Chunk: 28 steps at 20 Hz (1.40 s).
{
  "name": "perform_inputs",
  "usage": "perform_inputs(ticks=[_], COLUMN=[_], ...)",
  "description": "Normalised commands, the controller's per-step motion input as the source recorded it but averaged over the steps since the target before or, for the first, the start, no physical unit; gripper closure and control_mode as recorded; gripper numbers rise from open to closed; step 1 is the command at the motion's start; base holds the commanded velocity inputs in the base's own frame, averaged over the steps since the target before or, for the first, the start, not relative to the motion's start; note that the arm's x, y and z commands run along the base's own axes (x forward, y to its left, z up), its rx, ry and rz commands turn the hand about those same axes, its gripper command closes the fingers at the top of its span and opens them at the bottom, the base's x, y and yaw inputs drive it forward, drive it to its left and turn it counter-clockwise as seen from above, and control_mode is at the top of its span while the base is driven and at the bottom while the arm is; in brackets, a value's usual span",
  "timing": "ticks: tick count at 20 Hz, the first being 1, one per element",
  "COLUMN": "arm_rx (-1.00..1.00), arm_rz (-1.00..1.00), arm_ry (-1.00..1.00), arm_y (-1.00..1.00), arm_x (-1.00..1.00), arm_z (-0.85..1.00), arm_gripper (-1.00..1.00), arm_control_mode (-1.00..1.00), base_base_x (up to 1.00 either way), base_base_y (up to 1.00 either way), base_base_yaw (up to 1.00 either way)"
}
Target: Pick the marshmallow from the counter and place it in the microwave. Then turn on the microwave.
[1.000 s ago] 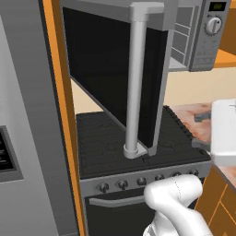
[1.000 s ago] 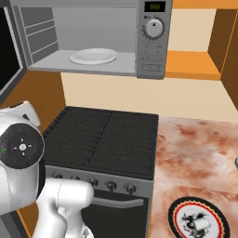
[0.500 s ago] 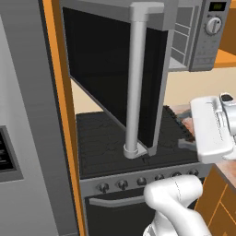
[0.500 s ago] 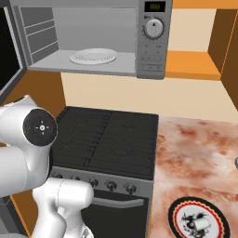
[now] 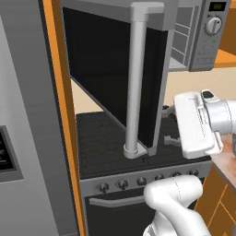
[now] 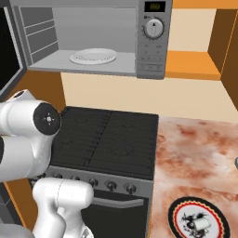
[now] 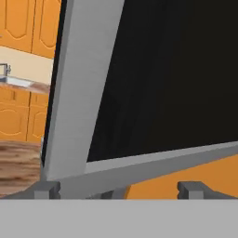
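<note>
The worktop [image 6: 200, 158] is mottled pinkish-red stone, just right of the black stove [image 6: 109, 142], with orange cabinets around it. Above the stove the microwave [image 6: 151, 42] stands open, a white plate [image 6: 93, 56] on its floor. On the worktop, right of the stove's front corner, a round red-rimmed dish [image 6: 197, 218] carries the marshmallow [image 6: 201, 224]. The left base view adds the microwave's swung-out dark door [image 5: 110, 78] and its grey bar handle [image 5: 137, 78]. In the hand view the tool [image 7: 118, 188] has its tips spread apart, empty, close before that door.
</note>
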Motion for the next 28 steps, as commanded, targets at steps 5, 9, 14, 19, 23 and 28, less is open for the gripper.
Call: perform_inputs(ticks=[5,9,14,19,23,28], arm_rx=[0.0,0.0,0.0,0.0,-0.01,-0.01], arm_rz=[0.04,0.01,0.01,0.03,0.04,0.04], arm_ry=[-0.07,-0.09,-0.08,-0.03,-0.01,-0.02], arm_y=[0.29,0.22,0.19,0.2,0.35,0.33], arm_x=[0.28,0.25,0.23,0.2,0.13,0.1], arm_z=[-0.11,-0.05,-0.05,-0.08,-0.18,-0.15], arm_gripper=[-1.0,-1.0,-1.0,-1.0,-1.0,-1.0], arm_control_mode=[-1.0,-1.0,-1.0,-1.0,-1.0,-1.0], base_base_x=[0.0,0.0,0.0,0.0,0.0,0.0], base_base_y=[0.0,0.0,0.0,0.0,0.0,0.0], base_base_yaw=[0.0,0.0,0.0,0.0,0.0,0.0])
